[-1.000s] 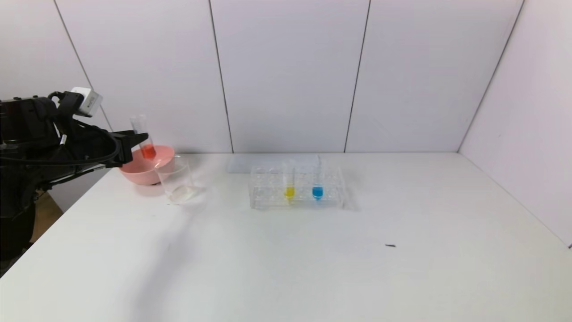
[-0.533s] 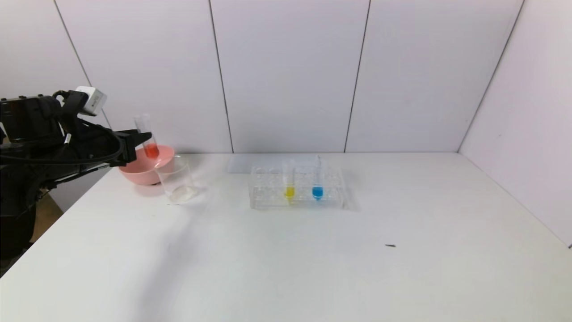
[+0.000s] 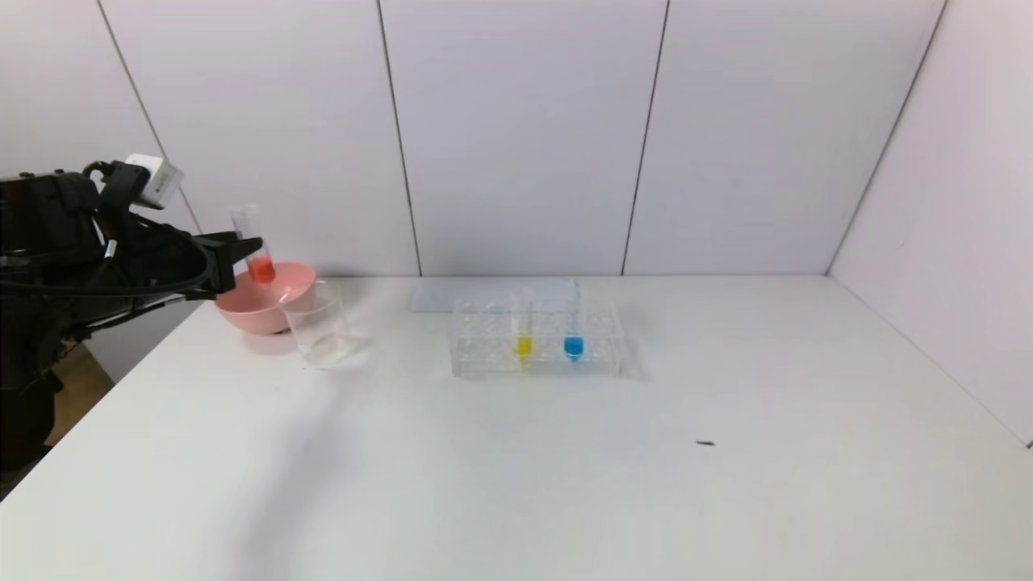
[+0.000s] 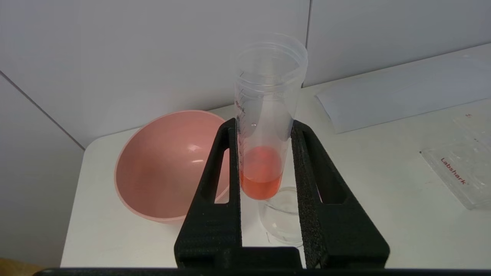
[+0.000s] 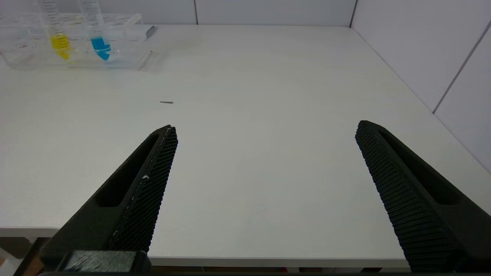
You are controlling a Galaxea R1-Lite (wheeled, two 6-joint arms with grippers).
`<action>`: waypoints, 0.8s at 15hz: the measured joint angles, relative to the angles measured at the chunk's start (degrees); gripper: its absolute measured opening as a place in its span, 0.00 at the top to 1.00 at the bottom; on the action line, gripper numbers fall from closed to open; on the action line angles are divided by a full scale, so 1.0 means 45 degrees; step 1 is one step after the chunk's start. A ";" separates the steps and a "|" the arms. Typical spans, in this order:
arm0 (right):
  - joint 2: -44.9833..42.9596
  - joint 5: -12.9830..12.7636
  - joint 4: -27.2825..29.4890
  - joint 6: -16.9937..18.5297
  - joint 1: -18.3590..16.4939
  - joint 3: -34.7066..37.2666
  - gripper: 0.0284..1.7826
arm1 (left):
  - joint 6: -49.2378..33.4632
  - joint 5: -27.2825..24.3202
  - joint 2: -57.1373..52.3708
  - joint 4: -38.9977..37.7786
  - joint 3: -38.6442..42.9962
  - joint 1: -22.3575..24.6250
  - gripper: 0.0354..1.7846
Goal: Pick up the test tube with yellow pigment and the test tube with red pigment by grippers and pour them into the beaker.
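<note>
Red-pigment tube [image 4: 264, 153] between left fingers [image 4: 226, 168]

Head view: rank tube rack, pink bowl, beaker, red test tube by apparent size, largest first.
1. Tube rack
2. Pink bowl
3. Beaker
4. Test tube with red pigment, held in the shut left tool

Bowl is partly hidden by the beaker and the tool, so ranks 2 and 3 are close.

White table [image 3: 565, 484], pink bowl [image 3: 258, 311], beaker [image 3: 319, 331], tube rack [image 3: 537, 339]
</note>
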 joint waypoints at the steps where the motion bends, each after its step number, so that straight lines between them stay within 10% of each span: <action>1: 0.0000 0.0000 0.0005 0.0000 0.0000 0.0000 0.05 | 0.0081 -0.0005 0.0019 0.0003 0.0000 0.0073 0.77; 12: -0.0003 0.0000 0.0005 0.0000 0.0000 0.0000 0.05 | 0.1048 -0.0089 0.0436 0.0455 -0.0539 0.0685 0.77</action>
